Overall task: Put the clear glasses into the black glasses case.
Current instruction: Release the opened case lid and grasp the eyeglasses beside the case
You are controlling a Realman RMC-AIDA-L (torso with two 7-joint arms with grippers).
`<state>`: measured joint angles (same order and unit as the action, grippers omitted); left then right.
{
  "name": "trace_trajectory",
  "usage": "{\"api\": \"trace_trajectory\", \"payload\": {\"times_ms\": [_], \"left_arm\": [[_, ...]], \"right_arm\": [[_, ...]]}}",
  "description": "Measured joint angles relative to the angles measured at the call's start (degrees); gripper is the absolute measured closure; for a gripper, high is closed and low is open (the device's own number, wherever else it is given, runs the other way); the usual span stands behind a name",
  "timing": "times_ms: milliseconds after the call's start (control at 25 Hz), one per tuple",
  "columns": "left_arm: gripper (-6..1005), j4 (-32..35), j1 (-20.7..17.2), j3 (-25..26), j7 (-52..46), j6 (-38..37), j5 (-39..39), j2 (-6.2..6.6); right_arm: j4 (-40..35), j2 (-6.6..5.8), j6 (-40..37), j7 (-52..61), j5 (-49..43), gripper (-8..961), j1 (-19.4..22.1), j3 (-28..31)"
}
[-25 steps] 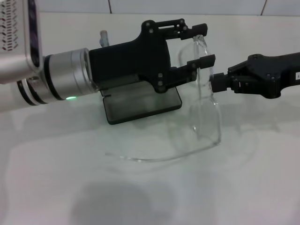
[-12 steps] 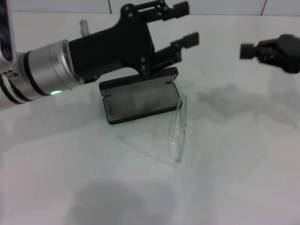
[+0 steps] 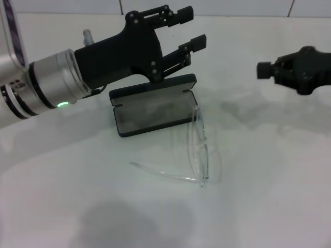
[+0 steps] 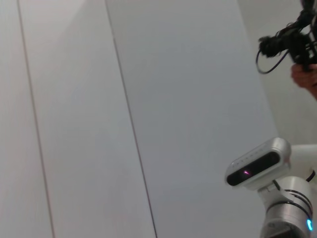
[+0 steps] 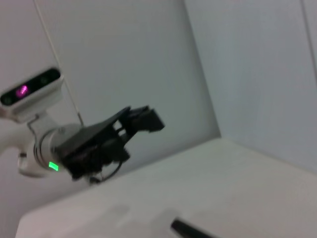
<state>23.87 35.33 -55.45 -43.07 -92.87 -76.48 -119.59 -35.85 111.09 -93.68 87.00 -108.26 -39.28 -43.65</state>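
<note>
Glasses, clear and colourless, of transparent wraparound plastic (image 3: 199, 147), are seen lying free on the white table (image 3: 269, 196), gripped by neither arm. The curved lens is stood roughly on edge, just beside the near right corner of the black rectangular hinged glasses case (image 3: 154, 107); whether contact is made cannot be told. One thin clear arm is laid out across the table toward the robot's left, ending well short of the table's near edge.

The case is found open on the table, grey lining exposed, lid raised behind the tray. Nothing is seen inside the tray.

The left pincer (image 3: 189, 28) is held in the air above and behind the case, its black fingers spread wide with nothing between them. A silver wrist with a green light is seen behind it. In the right wrist view the same left pincer (image 5: 143, 119) is seen farther off against a pale panelled wall, again apart and empty.

The right pincer (image 3: 265, 70) is held off at the right side, well apart from both glasses and case, raised clear of the table. Its fingers are shut together, with nothing held.

The left wrist view is filled by wall panels and the right arm's wrist camera (image 4: 257, 163); no task item is shown there.
</note>
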Motion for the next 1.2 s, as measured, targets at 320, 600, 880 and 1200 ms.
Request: {"api": "trace_trajectory", "payload": {"times_ms": [320, 600, 880, 1200], "left_arm": [[519, -1.2, -0.1, 0.0, -0.6, 1.8, 0.3, -0.03], [519, -1.8, -0.7, 0.0, -0.7, 2.0, 0.4, -0.11], [519, -2.0, -1.5, 0.0, -0.8, 2.1, 0.4, -0.12], [519, -1.9, -2.9, 0.7, -1.4, 2.2, 0.9, 0.04]], "right_arm": [[-14.1, 2.09, 3.4, 9.9, -6.6, 821, -0.6, -16.3], [-27.8, 4.39, 4.6, 6.3, -10.7, 663, -0.5, -24.4], [-33.2, 4.17, -1.9, -5.8, -16.3, 499, -6.6, -28.9], [-32.0, 4.65, -0.7, -8.9, -23.9, 357, -15.0, -39.2]]}}
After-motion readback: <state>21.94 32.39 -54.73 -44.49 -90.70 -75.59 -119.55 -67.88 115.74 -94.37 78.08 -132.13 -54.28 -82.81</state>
